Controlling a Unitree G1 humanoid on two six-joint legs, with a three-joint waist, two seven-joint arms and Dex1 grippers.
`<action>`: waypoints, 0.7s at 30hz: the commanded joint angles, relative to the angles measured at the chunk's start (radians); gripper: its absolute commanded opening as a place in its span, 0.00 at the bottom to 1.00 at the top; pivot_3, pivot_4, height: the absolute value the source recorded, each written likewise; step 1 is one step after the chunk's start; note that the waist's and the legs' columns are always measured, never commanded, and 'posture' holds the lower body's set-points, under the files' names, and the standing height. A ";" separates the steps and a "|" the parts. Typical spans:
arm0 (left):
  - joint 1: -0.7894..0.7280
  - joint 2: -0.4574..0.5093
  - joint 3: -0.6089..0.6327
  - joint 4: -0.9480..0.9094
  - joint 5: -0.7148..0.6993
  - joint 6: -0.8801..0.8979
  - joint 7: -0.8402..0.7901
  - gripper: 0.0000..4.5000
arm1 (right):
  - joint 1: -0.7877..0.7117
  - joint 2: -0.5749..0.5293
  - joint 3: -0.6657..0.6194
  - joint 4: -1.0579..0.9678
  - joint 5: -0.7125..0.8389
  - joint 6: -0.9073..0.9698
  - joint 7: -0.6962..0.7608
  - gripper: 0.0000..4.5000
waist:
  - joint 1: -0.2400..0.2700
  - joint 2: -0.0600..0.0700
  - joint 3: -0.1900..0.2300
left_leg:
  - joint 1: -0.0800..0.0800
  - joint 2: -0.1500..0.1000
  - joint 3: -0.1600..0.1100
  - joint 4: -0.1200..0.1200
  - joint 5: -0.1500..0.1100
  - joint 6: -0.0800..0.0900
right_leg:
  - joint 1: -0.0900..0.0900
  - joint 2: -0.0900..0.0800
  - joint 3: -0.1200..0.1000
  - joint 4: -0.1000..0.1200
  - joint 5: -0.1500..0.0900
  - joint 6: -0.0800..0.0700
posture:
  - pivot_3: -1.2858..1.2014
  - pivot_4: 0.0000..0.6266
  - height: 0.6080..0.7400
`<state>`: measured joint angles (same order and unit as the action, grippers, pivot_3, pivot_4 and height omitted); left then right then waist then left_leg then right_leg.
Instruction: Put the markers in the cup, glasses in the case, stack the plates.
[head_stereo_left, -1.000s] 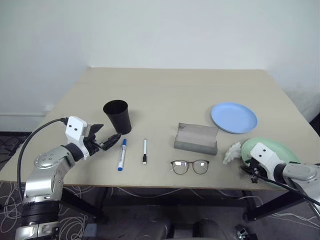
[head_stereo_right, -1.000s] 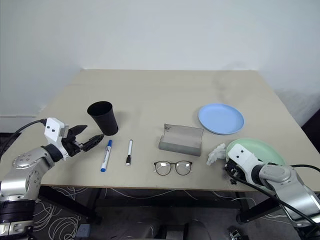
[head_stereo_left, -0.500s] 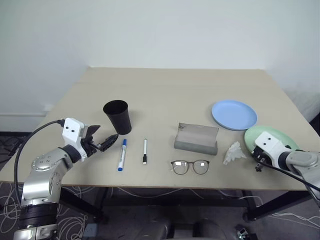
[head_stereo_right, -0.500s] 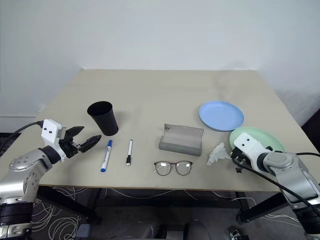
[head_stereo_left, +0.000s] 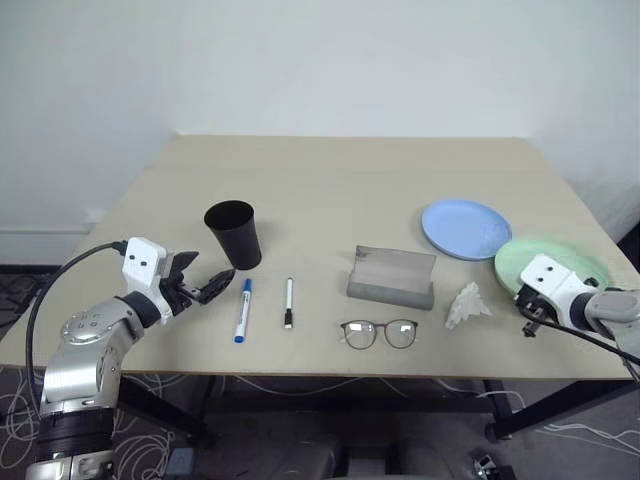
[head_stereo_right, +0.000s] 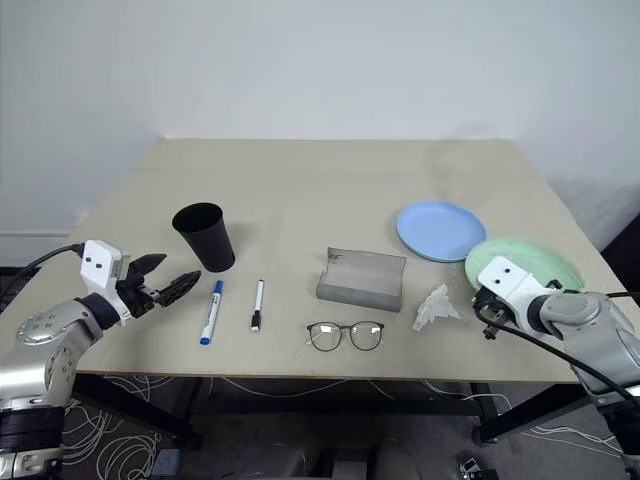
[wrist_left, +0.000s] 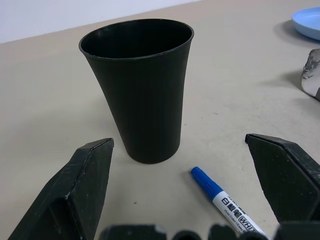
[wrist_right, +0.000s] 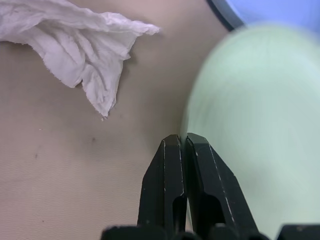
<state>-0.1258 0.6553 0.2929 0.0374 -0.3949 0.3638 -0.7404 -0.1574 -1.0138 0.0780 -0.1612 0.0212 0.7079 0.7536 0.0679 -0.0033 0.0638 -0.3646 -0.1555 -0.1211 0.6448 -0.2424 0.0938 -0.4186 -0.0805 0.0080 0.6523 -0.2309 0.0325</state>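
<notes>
Head views: the left gripper (head_stereo_left: 212, 290) hangs with its fingers spread wide and nothing between them, the black cup (head_stereo_left: 233, 234) just ahead of it and the blue-capped marker (head_stereo_left: 241, 309) just to its right, cap toward the cup and long axis running away from the robot; the thinner black-ended marker (head_stereo_left: 289, 302) lies parallel, further right. The right gripper (head_stereo_left: 530, 321) sits at the near rim of the mint green plate (head_stereo_left: 562, 260), which already overlaps the light blue plate (head_stereo_left: 465, 230), probably mid-stacking. Crumpled tissue (head_stereo_left: 467, 303), grey-green case (head_stereo_left: 392, 278) and glasses (head_stereo_left: 379, 333) lie to that gripper's left. Left wrist view: the upright cup (wrist_left: 139, 85) stands centred beyond the parted fingers (wrist_left: 85, 187). Right wrist view: the fingers (wrist_right: 172, 187) are pressed together at the green plate's (wrist_right: 260, 115) edge; whether they pinch the rim cannot be told.
</notes>
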 joint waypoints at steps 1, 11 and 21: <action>-0.003 0.021 0.031 -0.044 -0.012 -0.004 0.001 1.00 | -0.044 -0.044 -0.013 0.028 -0.047 -0.014 -0.002 0.01 | 0.000 0.000 0.000 | 0.000 0.000 0.000 0.000 0.000 0.000 | 0.000 0.000 0.000 0.000 0.000 0.000 | 0.52 0.00 1.00; -0.004 0.022 0.034 -0.044 -0.012 -0.001 0.004 1.00 | -0.192 0.034 0.037 0.084 -0.068 -0.109 0.002 0.01 | -0.009 0.000 0.000 | -0.001 0.001 0.002 0.000 0.000 0.000 | -0.001 0.001 0.002 0.001 0.000 0.000 | 0.52 0.00 1.00; -0.007 0.015 0.031 -0.055 -0.013 0.004 0.016 1.00 | -0.430 0.263 0.179 0.446 -0.189 -0.432 -0.080 0.01 | -0.009 -0.001 0.000 | -0.001 0.002 0.003 0.001 0.001 -0.003 | -0.003 0.005 0.005 0.001 0.004 -0.006 | 0.52 0.00 1.00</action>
<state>-0.1211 0.6598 0.2989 0.0279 -0.3958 0.3736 -0.7297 -0.5425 -0.7612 0.2566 0.2310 -0.1297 0.3398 0.7048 0.0592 -0.0039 0.0634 -0.3659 -0.1531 -0.1176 0.6456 -0.2398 0.0893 -0.4221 -0.0752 0.0129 0.6534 -0.2262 0.0266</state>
